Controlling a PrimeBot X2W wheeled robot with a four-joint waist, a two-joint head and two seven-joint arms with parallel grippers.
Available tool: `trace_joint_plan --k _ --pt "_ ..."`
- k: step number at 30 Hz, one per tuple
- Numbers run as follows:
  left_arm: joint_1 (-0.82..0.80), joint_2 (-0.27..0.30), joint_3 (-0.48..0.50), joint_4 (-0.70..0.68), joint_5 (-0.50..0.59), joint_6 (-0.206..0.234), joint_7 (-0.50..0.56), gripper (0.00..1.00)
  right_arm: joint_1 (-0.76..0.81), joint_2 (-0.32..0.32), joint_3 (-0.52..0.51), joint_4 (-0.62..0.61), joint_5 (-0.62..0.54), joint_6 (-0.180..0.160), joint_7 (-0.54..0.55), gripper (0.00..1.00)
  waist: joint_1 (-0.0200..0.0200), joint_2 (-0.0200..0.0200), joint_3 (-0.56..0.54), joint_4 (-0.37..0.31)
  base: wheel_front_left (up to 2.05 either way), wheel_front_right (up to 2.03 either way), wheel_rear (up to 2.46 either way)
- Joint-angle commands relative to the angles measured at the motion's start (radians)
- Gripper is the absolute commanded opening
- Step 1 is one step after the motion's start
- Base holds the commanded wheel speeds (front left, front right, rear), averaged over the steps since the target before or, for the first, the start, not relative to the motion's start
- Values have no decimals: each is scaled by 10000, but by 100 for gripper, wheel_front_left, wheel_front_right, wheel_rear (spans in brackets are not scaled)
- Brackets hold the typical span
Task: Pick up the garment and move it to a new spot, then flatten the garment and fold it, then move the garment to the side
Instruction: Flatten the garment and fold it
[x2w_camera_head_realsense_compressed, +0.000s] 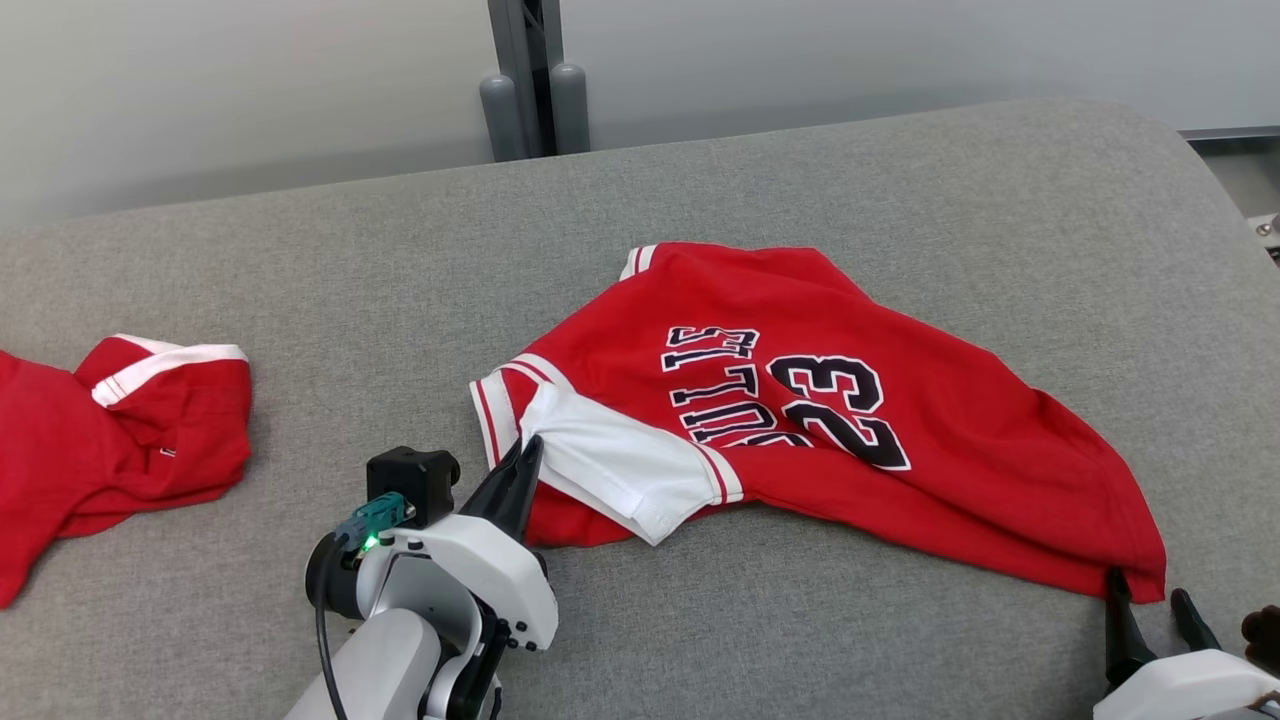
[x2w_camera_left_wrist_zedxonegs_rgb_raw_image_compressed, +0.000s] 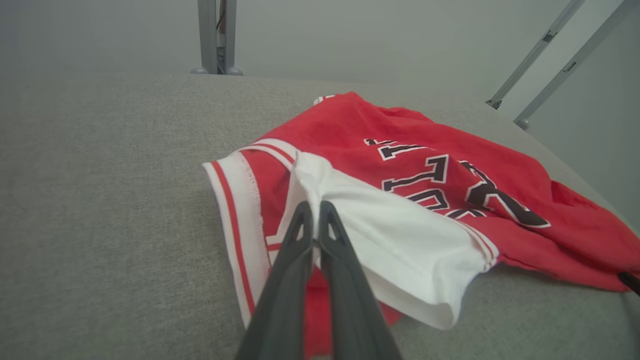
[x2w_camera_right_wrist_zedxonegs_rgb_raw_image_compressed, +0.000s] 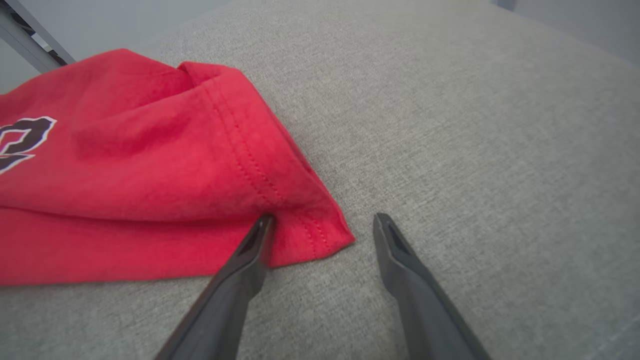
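A: Two red garments on the pad (x2w_camera_head_realsense_compressed: 350, 260), count them. The jersey (x2w_camera_head_realsense_compressed: 960, 420), number 23 in dark print, sprawls rumpled from mid-pad out toward the pad's right side, print facing up.

B: And the second garment (x2w_camera_head_realsense_compressed: 110, 450) is bunched at the pad's left edge with white trim showing. It's well apart from the jersey and cut off by the edge of the head view.

A: Two grippers to call. The left gripper (x2w_camera_left_wrist_zedxonegs_rgb_raw_image_compressed: 315, 207) is at the pad's near side, left of centre, and it's clamped tight. Both fingers (x2w_camera_left_wrist_zedxonegs_rgb_raw_image_compressed: 285, 280) are pressed together, with the jersey's white flap (x2w_camera_left_wrist_zedxonegs_rgb_raw_image_compressed: 400, 235) pinched between the tips.

B: Clear as day from the wrist view. That flap is turned over onto the red cloth, red stripes along its hem. One striped white band (x2w_camera_left_wrist_zedxonegs_rgb_raw_image_compressed: 232, 225) lies just beside the fingers.

A: Over at the pad's near right corner is the right gripper (x2w_camera_right_wrist_zedxonegs_rgb_raw_image_compressed: 324, 219). Its jaws are spread wide, with nothing held.

B: Two fingers there, two different stories. One fingertip (x2w_camera_right_wrist_zedxonegs_rgb_raw_image_compressed: 262, 227) is right against the jersey's stitched hem corner. The other fingertip is over bare pad just beside that corner.

A: So the corner pokes into the gap between them, ungripped.

B: Exactly. Beyond the pad's far edge stands one dark post (x2w_camera_head_realsense_compressed: 525, 80), flanked by two grey cylinders (x2w_camera_head_realsense_compressed: 570, 105).

A: And something brown (x2w_camera_head_realsense_compressed: 1262, 635) at the pad's near right, by the right gripper. Can't tell what it is.
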Motion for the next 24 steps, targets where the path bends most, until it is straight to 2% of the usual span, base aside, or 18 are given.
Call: trace_joint_plan --k 1,5,7,8,9,16,24 --pt "45 106 5 -102 68 72 27 0 -133 -89 56 115 126 2 -59 100 0 0 27 28 0 0 0" --pt "76 124 -18 -208 69 141 58 0 -247 -139 162 253 275 2 -46 100 0 0 67 46 0 0 0" --pt "78 139 -32 -254 68 167 73 0 -298 -148 257 336 328 2 -47 41 0 0 73 54 0 0 0" --pt "75 142 -37 -271 59 175 83 0 -337 -160 309 360 349 2 -47 18 0 0 76 55 0 0 0" --pt "72 145 -40 -282 48 176 88 0 -369 -175 356 365 353 2 -48 0 0 0 75 56 0 0 0" --pt "151 96 -7 -278 -90 221 17 0 -349 -302 703 -116 323 2 -49 0 0 0 -3 91 0 0 0" --pt "549 -292 593 -789 -1426 -82 76 0 -391 -435 1373 -1661 1698 2 75 0 0 0 -566 167 0 0 0"
